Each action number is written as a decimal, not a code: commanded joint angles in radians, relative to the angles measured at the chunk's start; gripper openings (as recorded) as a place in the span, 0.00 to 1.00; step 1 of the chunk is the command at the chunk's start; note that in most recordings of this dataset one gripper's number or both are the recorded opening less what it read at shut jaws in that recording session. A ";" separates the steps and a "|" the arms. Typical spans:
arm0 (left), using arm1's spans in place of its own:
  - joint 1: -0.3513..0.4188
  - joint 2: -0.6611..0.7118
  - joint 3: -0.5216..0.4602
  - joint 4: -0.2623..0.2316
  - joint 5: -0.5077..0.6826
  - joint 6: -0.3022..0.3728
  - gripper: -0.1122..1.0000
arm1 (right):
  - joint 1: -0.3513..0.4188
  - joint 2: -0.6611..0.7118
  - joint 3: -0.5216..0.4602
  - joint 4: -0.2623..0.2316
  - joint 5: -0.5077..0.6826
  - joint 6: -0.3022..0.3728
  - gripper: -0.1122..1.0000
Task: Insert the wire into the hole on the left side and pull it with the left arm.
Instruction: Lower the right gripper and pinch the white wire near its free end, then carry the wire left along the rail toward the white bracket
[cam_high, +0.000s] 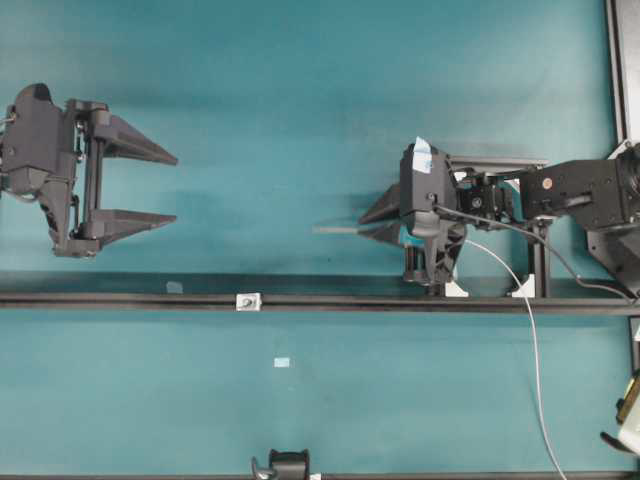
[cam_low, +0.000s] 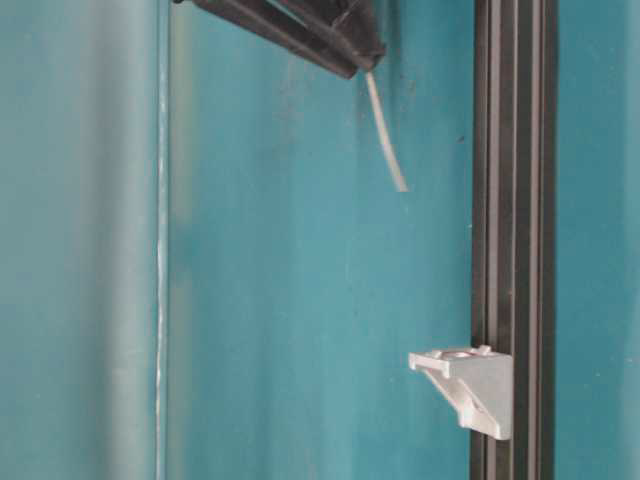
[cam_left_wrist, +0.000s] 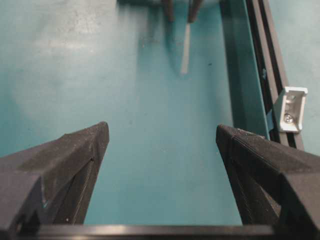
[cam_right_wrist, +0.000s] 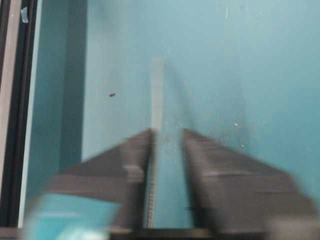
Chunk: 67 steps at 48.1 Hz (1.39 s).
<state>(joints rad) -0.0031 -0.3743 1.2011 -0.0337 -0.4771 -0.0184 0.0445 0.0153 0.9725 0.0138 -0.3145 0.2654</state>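
Right gripper (cam_high: 372, 222) is closing around the wire (cam_high: 335, 229), not yet clamped, well right of the hole (cam_high: 245, 301); left gripper (cam_high: 165, 188) is waiting open; insertion, pulling pending.

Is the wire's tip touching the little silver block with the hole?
Apart. In the overhead view the wire ends above the black rail, with bare teal table between its tip and the silver block.

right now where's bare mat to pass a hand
Bare mat lies between the left gripper and right gripper, above the black rail, and below that rail. Crowded at right: the right gripper, wire and cabling.
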 joint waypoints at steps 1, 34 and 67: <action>0.003 -0.005 -0.008 -0.002 -0.003 -0.002 0.84 | 0.000 -0.009 -0.009 0.002 -0.005 0.000 0.26; 0.003 -0.006 -0.011 -0.003 -0.002 -0.005 0.84 | 0.002 -0.187 -0.005 0.000 0.038 -0.002 0.11; -0.034 0.017 0.002 -0.006 -0.061 -0.028 0.84 | 0.035 -0.298 0.074 0.034 -0.015 0.098 0.11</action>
<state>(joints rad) -0.0199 -0.3666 1.2088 -0.0383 -0.5077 -0.0476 0.0598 -0.2654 1.0416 0.0445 -0.2853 0.3528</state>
